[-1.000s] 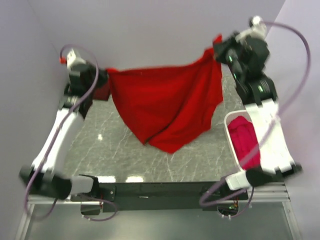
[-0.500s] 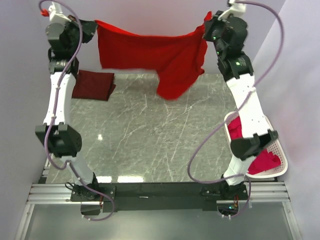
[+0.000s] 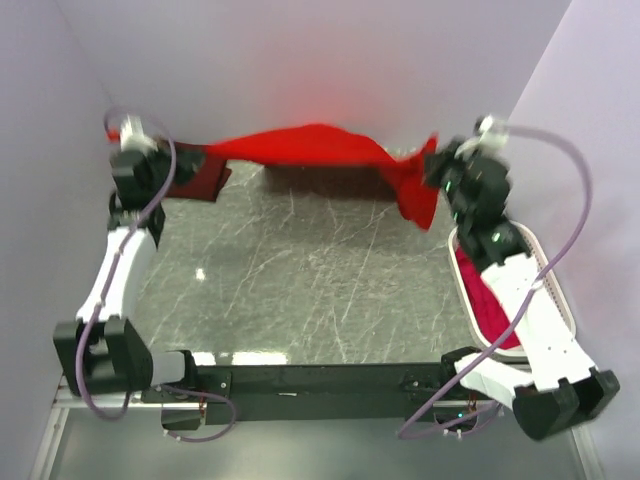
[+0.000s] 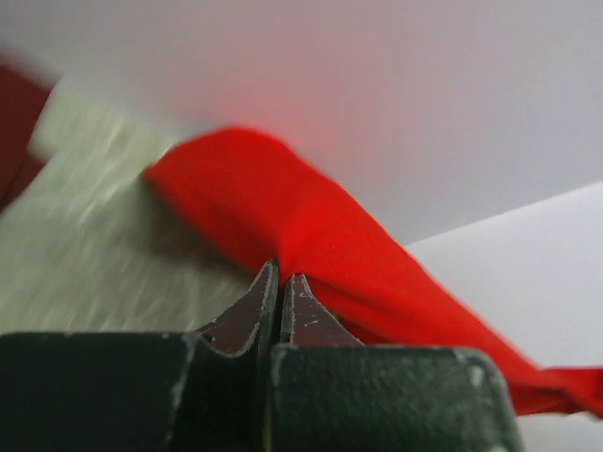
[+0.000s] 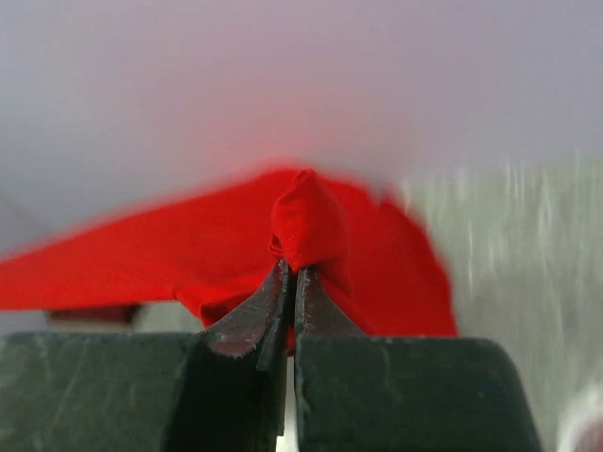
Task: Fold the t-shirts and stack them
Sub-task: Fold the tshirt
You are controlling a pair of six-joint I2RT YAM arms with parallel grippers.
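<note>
A bright red t-shirt (image 3: 310,146) hangs stretched in the air between both grippers at the far side of the table. My left gripper (image 3: 197,160) is shut on its left corner; the left wrist view shows the cloth (image 4: 311,235) pinched at the jaw tips. My right gripper (image 3: 432,163) is shut on its right corner, a red flap (image 3: 413,195) hanging below; the right wrist view shows a cloth bunch (image 5: 306,226) between the tips. A dark maroon folded t-shirt (image 3: 200,180) lies at the far left, partly hidden. Pinkish-red shirts (image 3: 480,300) lie in the basket.
A white perforated basket (image 3: 555,290) stands at the right edge of the grey marble table (image 3: 300,280), partly under my right arm. Walls close in the left, back and right sides.
Both grippers came down and toward the table from their raised position. The red shirt, earlier hanging as a broad sheet, now billows in a narrow band between them, still high above the table.
</note>
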